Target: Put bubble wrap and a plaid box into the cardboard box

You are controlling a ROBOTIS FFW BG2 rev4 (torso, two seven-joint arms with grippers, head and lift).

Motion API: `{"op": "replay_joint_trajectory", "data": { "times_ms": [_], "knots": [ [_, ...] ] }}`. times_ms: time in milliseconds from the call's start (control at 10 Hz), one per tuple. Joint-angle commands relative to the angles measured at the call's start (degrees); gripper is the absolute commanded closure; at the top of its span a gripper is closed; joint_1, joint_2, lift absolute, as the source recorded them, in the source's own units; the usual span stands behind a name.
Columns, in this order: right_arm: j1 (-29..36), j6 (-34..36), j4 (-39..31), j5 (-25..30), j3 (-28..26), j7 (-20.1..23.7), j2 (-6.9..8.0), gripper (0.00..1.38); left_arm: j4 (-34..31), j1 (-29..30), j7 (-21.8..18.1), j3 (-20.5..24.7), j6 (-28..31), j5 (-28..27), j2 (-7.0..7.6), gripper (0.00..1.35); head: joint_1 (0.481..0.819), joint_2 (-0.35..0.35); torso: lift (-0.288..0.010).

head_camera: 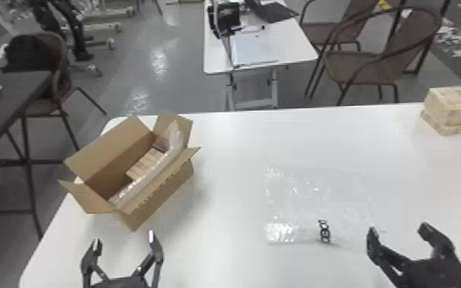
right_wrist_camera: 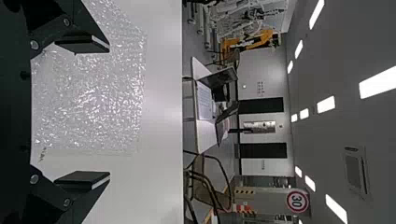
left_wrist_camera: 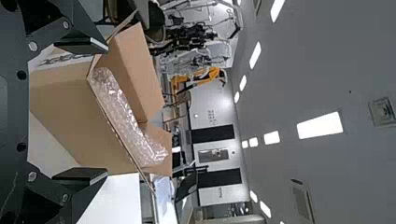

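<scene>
"Brown cardboard box (head_camera: 164, 195)! What's in it?"

"Some bubble wrap (left_wrist_camera: 116, 102) leans along its near side. A plaid box (head_camera: 145, 164) sits behind that wrap."

"Where's the flat bubble wrap sheet (head_camera: 310, 199)?"

"On the white table (head_camera: 233, 153), to the right of the cardboard box. The plaid stack (head_camera: 457, 111) is much farther right."

"And the robot's hands?"

"Left gripper (head_camera: 123, 238) is just in front of the cardboard box, spread wide. Right gripper (head_camera: 398, 228) is far to its right, wide too."
</scene>
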Motion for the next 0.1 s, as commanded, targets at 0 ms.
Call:
{"op": "replay_joint_trajectory", "data": {
  "times_ms": [0],
  "knots": [
    [0.09, -0.25, -0.09, 0.09, 0.00, -0.15, 0.04, 0.31, 0.16, -0.04, 0.04, -0.08, -0.19, 0.17, -0.15, 0.35, 0.695, 0.142, -0.108]
  ]
}}
